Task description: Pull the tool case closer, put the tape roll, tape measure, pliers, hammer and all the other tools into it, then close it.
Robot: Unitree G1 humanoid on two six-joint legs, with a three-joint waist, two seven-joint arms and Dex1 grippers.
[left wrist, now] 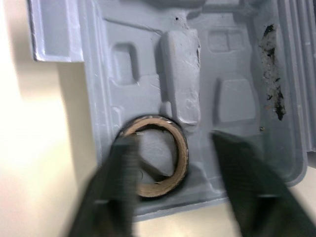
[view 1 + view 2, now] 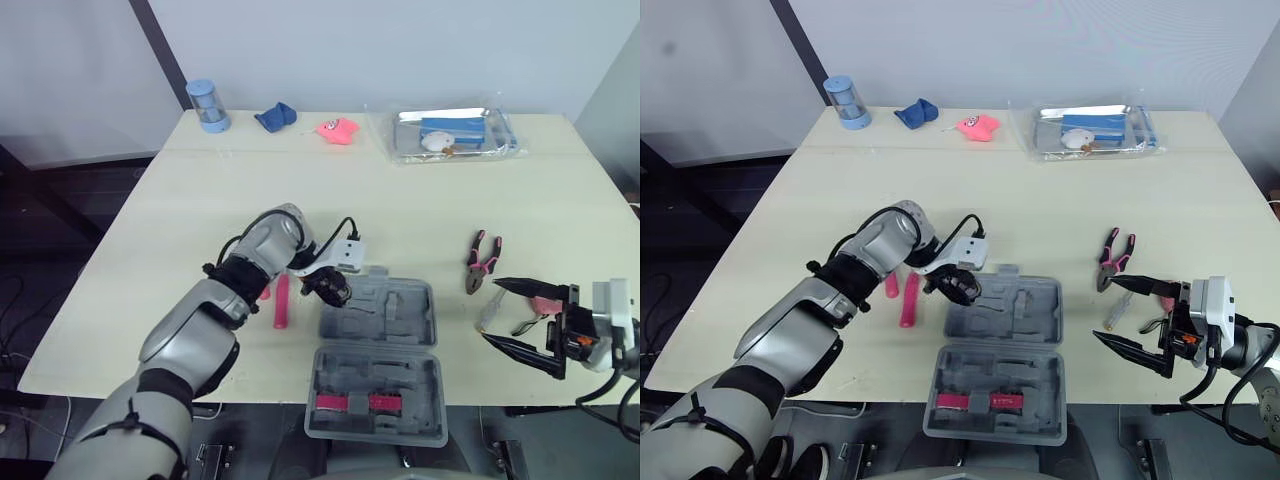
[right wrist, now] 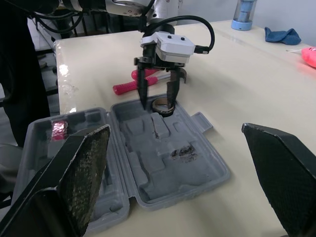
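The grey tool case (image 2: 405, 312) lies open near the table's front edge, its lid (image 2: 378, 432) flat toward me with pink pieces in it. A brown tape roll (image 1: 181, 153) rests in a recess at the tray's left end. My left gripper (image 2: 335, 290) hovers just above it, open, with its fingers standing no wider than the roll. Two pink-handled tools (image 2: 282, 302) lie left of the case. Pink-handled pliers (image 2: 483, 260) lie to the right. My right gripper (image 2: 490, 310) is wide open near the front right edge, over a small silver tool (image 2: 489, 312) and a pink tape measure.
Along the back edge stand a blue cylinder (image 2: 207, 105), a blue cloth (image 2: 275, 117), a pink toy (image 2: 338, 130) and a bagged metal tray (image 2: 455, 133). The case lid overhangs the table's front edge.
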